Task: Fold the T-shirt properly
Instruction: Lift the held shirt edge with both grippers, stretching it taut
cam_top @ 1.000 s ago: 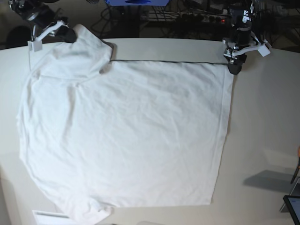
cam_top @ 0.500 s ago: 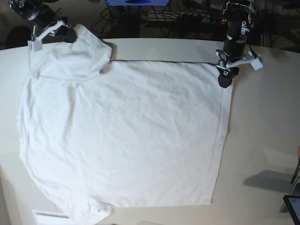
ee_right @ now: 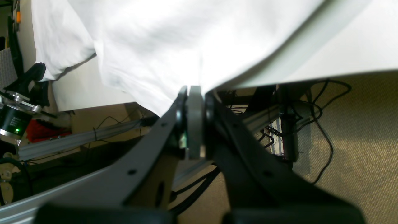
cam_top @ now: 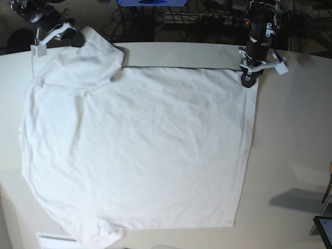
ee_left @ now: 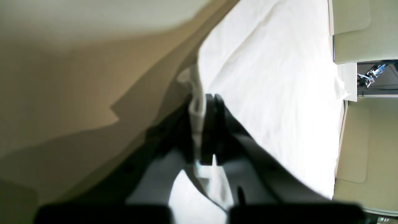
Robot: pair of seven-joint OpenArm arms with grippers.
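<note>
Now T-shirt (cam_top: 135,150) corner pinched in left claw (cam_top: 248,81); another part held raised in right claw.

Pale, rounded table (cam_top: 290,135) across most of the base view. Dark tangle of cables (cam_top: 207,21) behind its far edge, beside a blue box (cam_top: 150,2). Woven beige carpet (ee_right: 357,140) below, with black cables (ee_right: 323,124) trailing.

matt cotton-like T-shirt (cam_top: 140,150), smooth table (cam_top: 295,129)
</note>
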